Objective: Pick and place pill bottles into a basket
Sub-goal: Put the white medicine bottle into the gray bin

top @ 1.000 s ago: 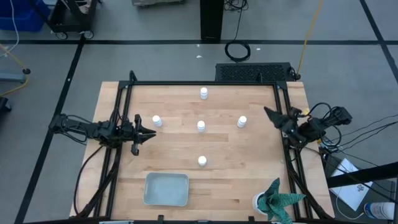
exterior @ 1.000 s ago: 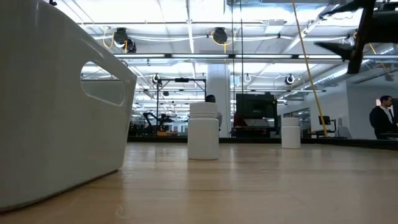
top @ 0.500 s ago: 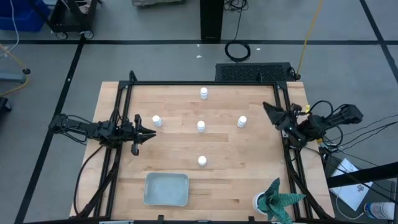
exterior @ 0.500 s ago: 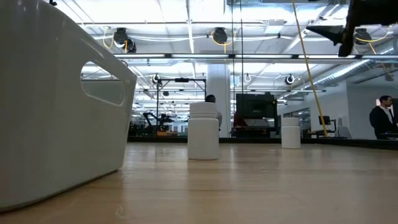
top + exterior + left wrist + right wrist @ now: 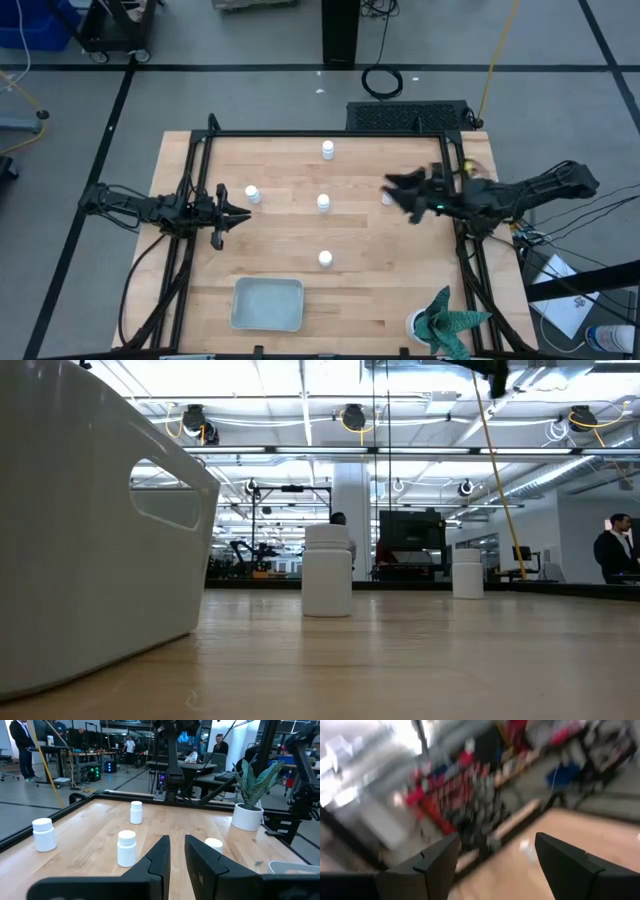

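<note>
Right gripper [image 5: 400, 188] is extended over the counter [image 5: 280, 250] with fingers spread, nothing held; one pill bottle [image 5: 387, 198] is seen just beside it, partly hidden under the fingers. Four more pill bottles are spread further off: [image 5: 323, 203], [image 5: 328, 150], [image 5: 325, 259], and [image 5: 252, 194] right ahead of the left gripper [image 5: 235, 212], parked at the counter edge, fingers slightly parted, empty. Basket [image 5: 267, 304] is well apart from both, no bottles inside. Bottles are judged light, rigid, smooth, tip-prone; body below cap is best pinched.
</note>
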Robot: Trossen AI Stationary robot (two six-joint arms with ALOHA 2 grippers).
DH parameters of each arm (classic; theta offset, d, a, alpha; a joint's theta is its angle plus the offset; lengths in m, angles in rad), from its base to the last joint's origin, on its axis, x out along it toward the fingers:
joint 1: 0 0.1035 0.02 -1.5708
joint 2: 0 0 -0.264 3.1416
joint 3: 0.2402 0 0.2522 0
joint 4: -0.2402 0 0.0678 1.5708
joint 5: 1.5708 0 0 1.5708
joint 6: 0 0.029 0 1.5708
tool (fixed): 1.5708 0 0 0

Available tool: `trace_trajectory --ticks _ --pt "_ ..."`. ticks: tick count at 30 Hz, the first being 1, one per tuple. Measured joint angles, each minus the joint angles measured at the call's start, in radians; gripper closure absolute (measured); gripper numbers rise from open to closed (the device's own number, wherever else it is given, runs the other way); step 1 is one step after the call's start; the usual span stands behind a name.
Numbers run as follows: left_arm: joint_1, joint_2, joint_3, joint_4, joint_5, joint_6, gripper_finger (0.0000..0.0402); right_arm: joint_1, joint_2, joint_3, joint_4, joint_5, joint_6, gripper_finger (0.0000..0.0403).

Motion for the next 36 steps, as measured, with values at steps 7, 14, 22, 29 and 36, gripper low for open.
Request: trace_trajectory --ticks 7,14,22,29,36 --pt "0.0 0.0 0.0 0.001 0.0 0.0 0.0339 -0.12 0.309 0.313 -0.372 -0.428 -0.012 0.0135" --pt "0.0 0.0 0.0 0.001 0.0 0.0 0.0339 -0.146 0.622 0.587 -0.573 -0.663 -0.266 0.0126" --pt "0.0 0.0 0.0 0.001 0.0 0.0 0.0339 -0.073 0.811 0.656 -0.658 -0.7 -0.342 0.0128" --pt "0.0 0.0 0.0 0.001 0.0 0.0 0.0339 0.003 0.927 0.656 -0.571 -0.613 -0.355 0.0126" --pt "0.0 0.0 0.0 0.001 0.0 0.0 0.0339 0.007 1.014 0.655 -0.547 -0.495 -0.276 0.0113"
